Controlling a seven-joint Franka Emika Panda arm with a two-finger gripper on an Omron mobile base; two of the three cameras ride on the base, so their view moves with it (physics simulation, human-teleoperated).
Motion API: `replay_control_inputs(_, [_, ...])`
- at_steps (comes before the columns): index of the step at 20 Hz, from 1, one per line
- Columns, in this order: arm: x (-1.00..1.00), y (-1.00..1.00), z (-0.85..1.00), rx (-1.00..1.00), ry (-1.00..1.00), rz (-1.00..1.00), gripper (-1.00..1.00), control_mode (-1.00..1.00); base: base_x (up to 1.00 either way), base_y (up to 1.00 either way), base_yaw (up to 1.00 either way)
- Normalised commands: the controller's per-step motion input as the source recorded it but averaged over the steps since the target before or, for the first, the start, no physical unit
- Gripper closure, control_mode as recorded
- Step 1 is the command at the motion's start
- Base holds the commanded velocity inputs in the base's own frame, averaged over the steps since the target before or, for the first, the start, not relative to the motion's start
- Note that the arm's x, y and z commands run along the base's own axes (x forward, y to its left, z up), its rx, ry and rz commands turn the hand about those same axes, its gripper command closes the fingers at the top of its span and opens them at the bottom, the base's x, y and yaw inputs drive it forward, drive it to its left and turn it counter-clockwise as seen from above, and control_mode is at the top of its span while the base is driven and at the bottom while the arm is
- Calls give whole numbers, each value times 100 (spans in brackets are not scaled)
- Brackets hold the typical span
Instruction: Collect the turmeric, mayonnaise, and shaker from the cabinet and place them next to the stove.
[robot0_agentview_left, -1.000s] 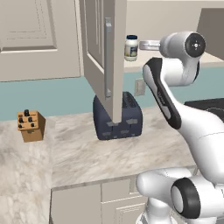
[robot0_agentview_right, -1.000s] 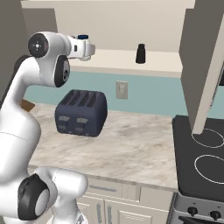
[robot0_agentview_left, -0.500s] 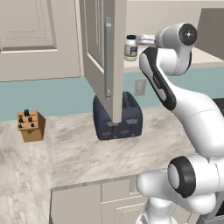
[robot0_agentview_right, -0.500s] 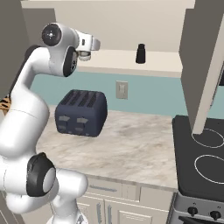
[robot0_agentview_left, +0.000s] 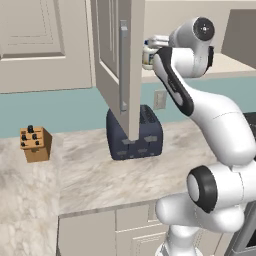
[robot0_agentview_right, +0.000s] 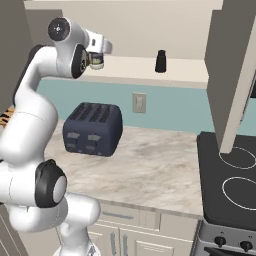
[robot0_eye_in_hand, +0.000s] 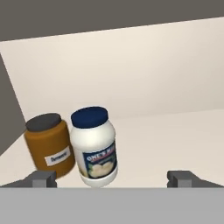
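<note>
In the hand view the mayonnaise (robot0_eye_in_hand: 94, 146), a white jar with a dark blue lid, stands on the cream shelf of the cabinet (robot0_eye_in_hand: 175, 131). The turmeric (robot0_eye_in_hand: 48, 146), orange-brown with a small label, touches its left side. My gripper (robot0_eye_in_hand: 111, 179) is open; its fingertips (robot0_eye_in_hand: 41, 178) straddle only the mayonnaise from just in front. From the base views the gripper (robot0_agentview_left: 151, 44) (robot0_agentview_right: 100, 50) hovers at the shelf's left end over the mayonnaise (robot0_agentview_left: 147, 59). The black shaker (robot0_agentview_right: 160, 61) stands farther right on the shelf. The stove (robot0_agentview_right: 235, 180) lies at the lower right.
The open cabinet door (robot0_agentview_left: 120, 65) hangs just left of my hand, above a dark blue toaster (robot0_agentview_left: 135, 132) on the marble counter. A tan knife block (robot0_agentview_left: 35, 144) sits far left. Another open door (robot0_agentview_right: 230, 75) hangs over the stove's edge.
The arm has swung the hand leftward and in toward the shelf, closing on the mayonnaise jar. The jars, shaker and doors have stayed put.
</note>
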Motion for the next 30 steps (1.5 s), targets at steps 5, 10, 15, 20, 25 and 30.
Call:
replay_control_inputs(5, [14,15,0,0,1,0,-100,-100,0,0,0])
replay_control_inputs(10, [17,8,-5,0,0,0,-100,-100,0,0,0])
replay_control_inputs(15, [16,6,-30,-3,-3,0,-100,-100,0,0,0])
replay_control_inputs(20, [9,0,-7,0,-8,0,-100,-100,0,0,0])
replay_control_inputs(25, [8,0,3,0,-4,0,-100,-100,0,0,0])
replay_control_inputs(30, [11,0,0,0,-2,0,-100,-100,0,0,0])
